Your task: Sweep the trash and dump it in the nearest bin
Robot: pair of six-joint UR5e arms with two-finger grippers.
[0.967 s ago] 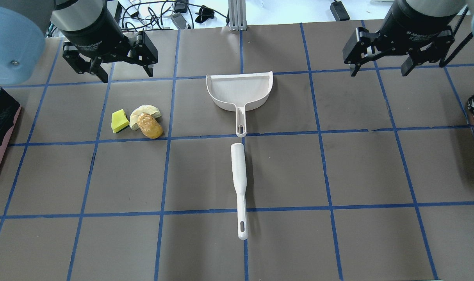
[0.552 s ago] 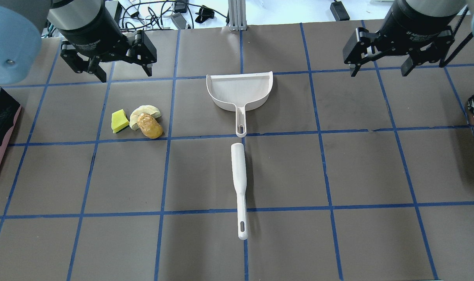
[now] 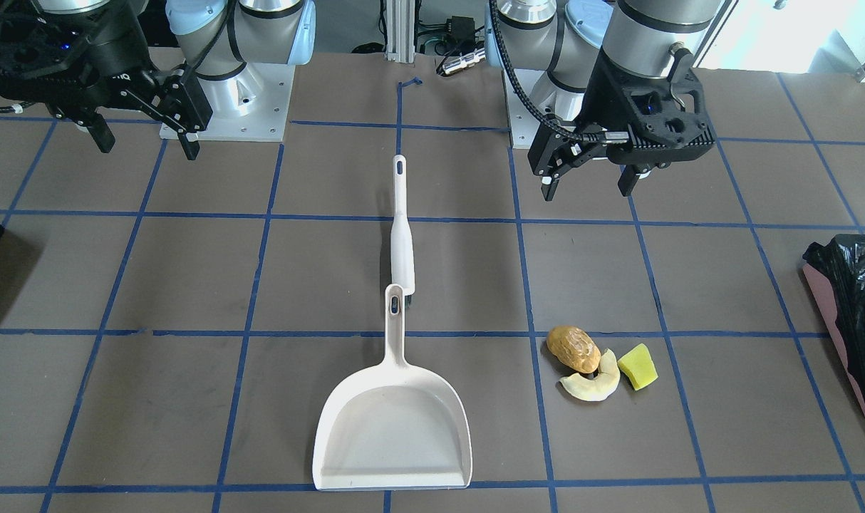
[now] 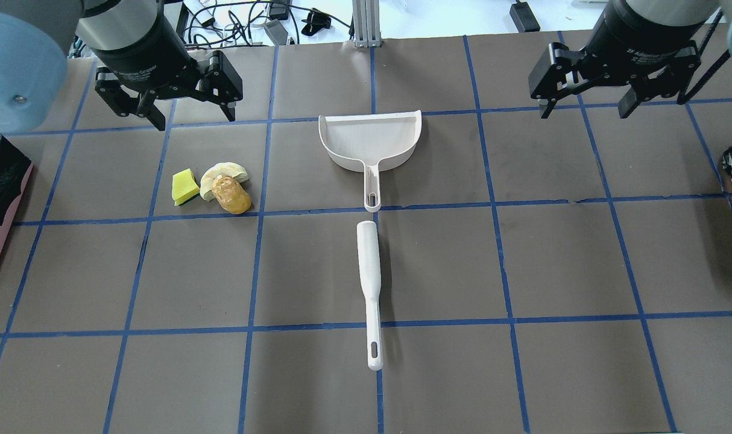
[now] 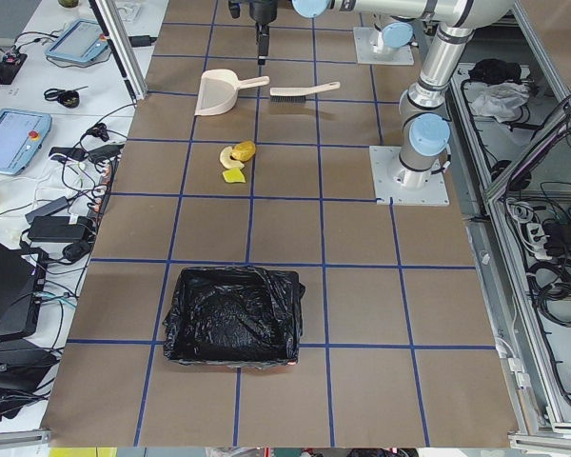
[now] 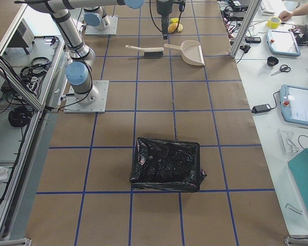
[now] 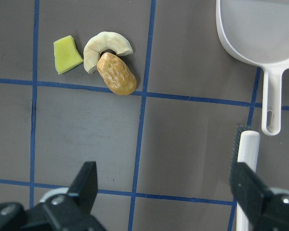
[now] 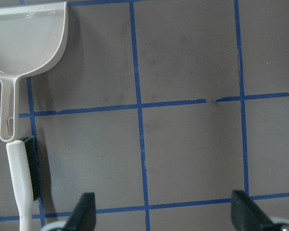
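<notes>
Left gripper (image 4: 195, 119) and right gripper (image 4: 585, 113) both splayed, empty; trash (image 4: 231, 194) bunched at 9 o'clock of dustpan (image 4: 369, 135), bin (image 4: 4, 175) further at 9 o'clock; scraps look light, apt to roll or skid, so grasp brush (image 4: 369, 259) and dustpan by their slim, stiff handles.
</notes>
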